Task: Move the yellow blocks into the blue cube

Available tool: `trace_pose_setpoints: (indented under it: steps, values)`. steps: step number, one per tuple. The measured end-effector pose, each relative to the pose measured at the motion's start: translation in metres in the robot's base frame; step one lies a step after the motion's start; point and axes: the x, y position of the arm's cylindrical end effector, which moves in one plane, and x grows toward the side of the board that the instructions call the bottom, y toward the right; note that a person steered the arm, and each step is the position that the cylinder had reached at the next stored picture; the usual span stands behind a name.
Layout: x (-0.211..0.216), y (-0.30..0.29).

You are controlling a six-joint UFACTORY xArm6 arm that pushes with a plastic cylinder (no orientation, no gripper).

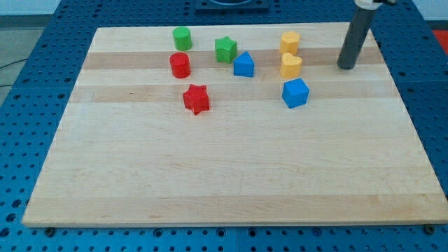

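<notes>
the rod is seen at the view's upper right, and its tip (346,67) rests on the table (231,175) near the right edge. no tool with jaws is fitted, so nothing is spread, pressed together or pinched; only a plain rod end is shown.

two yellow blocks are found left of the tip: an upper yellow block (290,42) and a lower yellow block (291,65), one just below the other, close but whether touching cannot be told. the blue cube (295,93) lies just below the lower yellow block, slightly apart from it. the tip is well apart from all three.

further left, a blue block (243,64), a green star (225,49), a green cylinder (182,38), a red cylinder (180,65) and a red star (197,99) are spread out.
</notes>
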Motion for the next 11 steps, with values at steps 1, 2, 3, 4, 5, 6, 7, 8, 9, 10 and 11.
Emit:
trace_pose_setpoints:
  steps: [1,2,3,4,5,6,7,8,9,10,11]
  values:
    - [0.003,0.002]
    - [0.003,0.015]
    - [-0.040,0.014]
    - [-0.076,-0.005]
    - [-0.088,-0.040]
    - [-0.098,-0.087]
    - [-0.071,-0.119]
    - [-0.007,-0.113]
    - [-0.050,-0.115]
    - [-0.082,-0.086]
    - [-0.050,-0.076]
